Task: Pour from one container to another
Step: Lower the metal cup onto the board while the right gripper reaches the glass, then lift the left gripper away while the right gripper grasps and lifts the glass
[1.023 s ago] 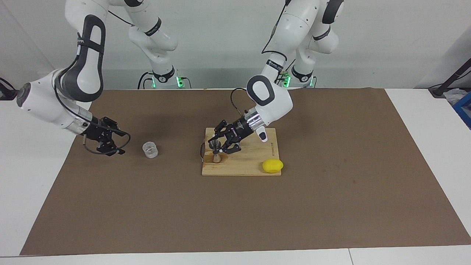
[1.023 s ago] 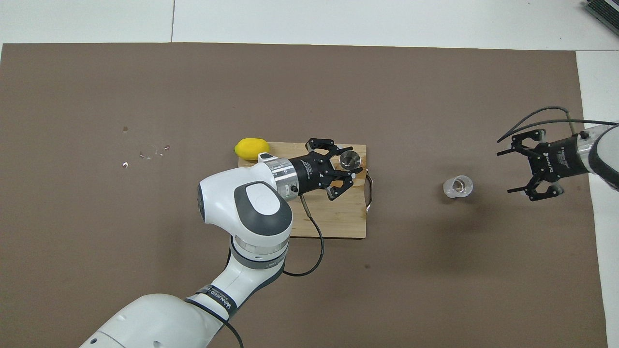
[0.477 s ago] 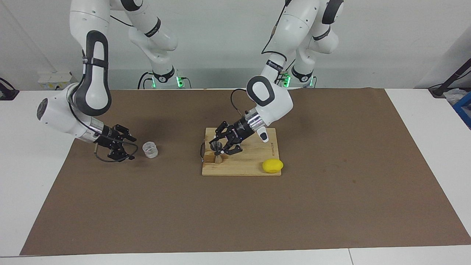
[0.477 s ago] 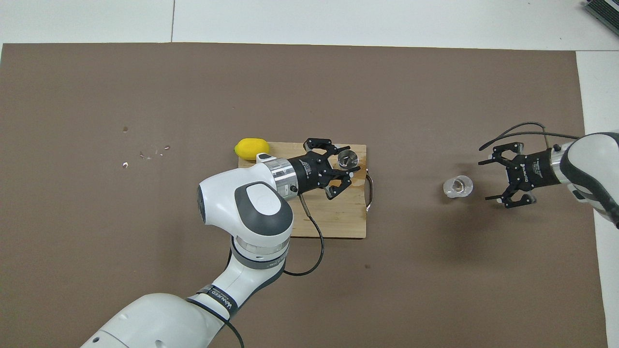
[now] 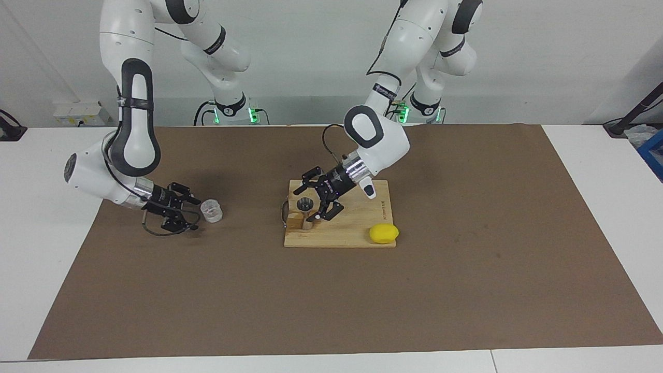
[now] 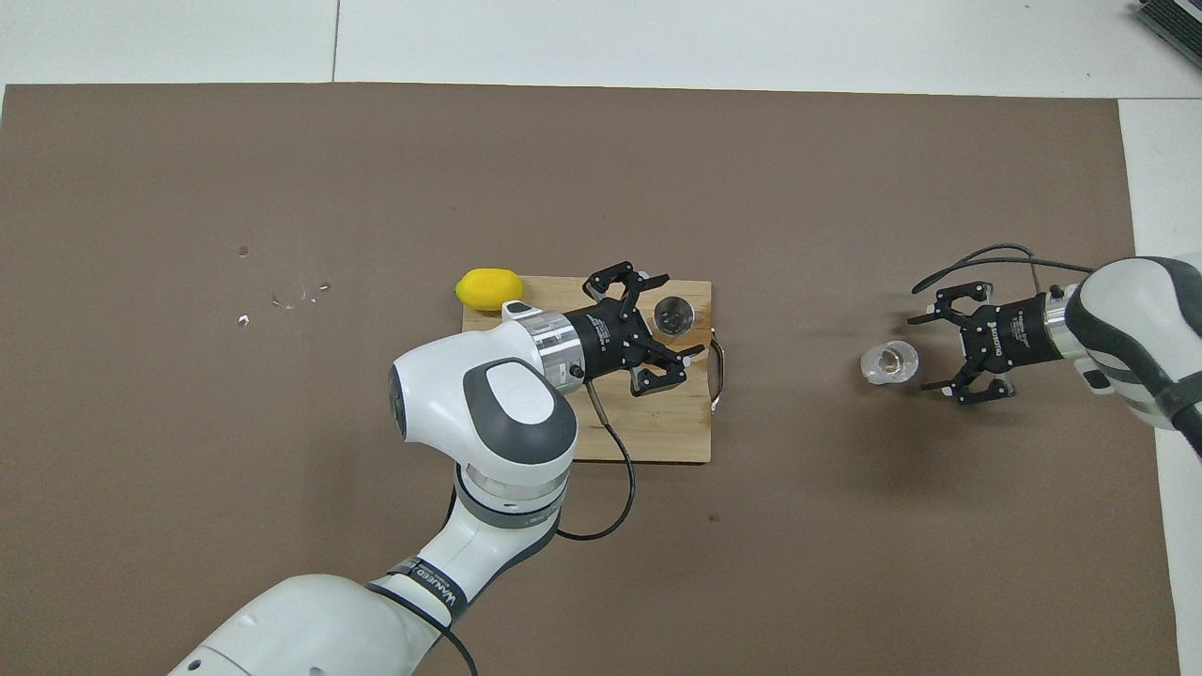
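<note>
Since a second ago the right gripper [image 5: 182, 212] [image 6: 944, 350] has slid in low over the brown mat [image 5: 466, 269] [image 6: 282, 169] and now sits just beside the glass cup [image 5: 211, 211] [image 6: 889, 362], at about three o'clock of it in the overhead view, fingers spread wide and not touching it. The left gripper [image 5: 311, 201] [image 6: 665, 322] has opened wider; its fingers, spread apart, now straddle the jigger [image 5: 305, 207] [image 6: 672, 315], one at about eleven o'clock and one at about five o'clock in the overhead view, and whether they touch it cannot be told. The jigger itself has not shifted. Count: two arms, one cup, one jigger, one cutting board [image 5: 357, 228] [image 6: 657, 422], one lemon [image 5: 384, 233] [image 6: 488, 287]. The cup is small, squat and clear with a thick base, standing upright on the mat toward the right arm's end of the table, well apart from the board. The jigger is shiny steel, narrow-waisted, upright, its open mouth up, on the board's corner nearest the cup. The lemon rests at the board's corner toward the left arm's end.
</note>
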You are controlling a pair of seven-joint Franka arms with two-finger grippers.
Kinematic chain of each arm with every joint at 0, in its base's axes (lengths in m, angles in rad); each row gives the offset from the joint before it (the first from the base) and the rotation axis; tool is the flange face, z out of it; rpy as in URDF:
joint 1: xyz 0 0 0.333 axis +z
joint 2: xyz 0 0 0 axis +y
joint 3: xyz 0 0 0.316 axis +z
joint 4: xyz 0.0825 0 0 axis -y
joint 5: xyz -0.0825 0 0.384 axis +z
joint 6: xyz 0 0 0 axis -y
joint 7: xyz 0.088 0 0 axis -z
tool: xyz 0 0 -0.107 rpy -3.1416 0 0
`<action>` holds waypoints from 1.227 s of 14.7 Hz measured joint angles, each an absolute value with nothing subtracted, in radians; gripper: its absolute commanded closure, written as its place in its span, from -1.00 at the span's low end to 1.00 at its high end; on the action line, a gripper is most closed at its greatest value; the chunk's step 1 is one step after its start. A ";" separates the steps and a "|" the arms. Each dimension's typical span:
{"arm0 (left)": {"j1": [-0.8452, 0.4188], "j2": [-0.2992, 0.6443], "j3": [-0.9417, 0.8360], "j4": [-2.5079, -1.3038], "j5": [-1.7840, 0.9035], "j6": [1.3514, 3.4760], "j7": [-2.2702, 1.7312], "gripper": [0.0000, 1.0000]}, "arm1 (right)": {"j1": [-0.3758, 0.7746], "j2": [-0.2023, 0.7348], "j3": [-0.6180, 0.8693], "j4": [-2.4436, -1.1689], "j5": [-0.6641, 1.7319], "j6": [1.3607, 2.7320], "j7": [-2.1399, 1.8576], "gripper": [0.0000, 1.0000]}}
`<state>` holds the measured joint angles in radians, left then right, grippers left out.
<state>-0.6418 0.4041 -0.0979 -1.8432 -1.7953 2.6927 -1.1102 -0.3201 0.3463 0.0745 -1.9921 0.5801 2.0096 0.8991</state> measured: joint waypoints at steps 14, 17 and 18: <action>-0.611 0.310 -0.076 -1.820 -1.593 2.713 -1.112 -1.00 | -0.279 0.346 0.082 -2.011 0.580 2.007 0.870 1.00; -0.512 0.277 -0.075 -1.833 -1.418 2.704 -1.115 -1.00 | -0.280 0.344 0.082 -2.011 0.581 2.007 0.870 1.00; -0.477 0.262 -0.074 -1.840 -1.376 2.691 -1.115 -1.00 | -0.280 0.340 0.082 -2.010 0.581 2.007 0.870 1.00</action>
<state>-0.4772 0.2620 -0.0742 -1.8400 -1.3758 2.6913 -1.1151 -0.2799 0.3405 0.0819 -2.0097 0.5806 2.0071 0.8698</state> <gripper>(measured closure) 0.000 0.502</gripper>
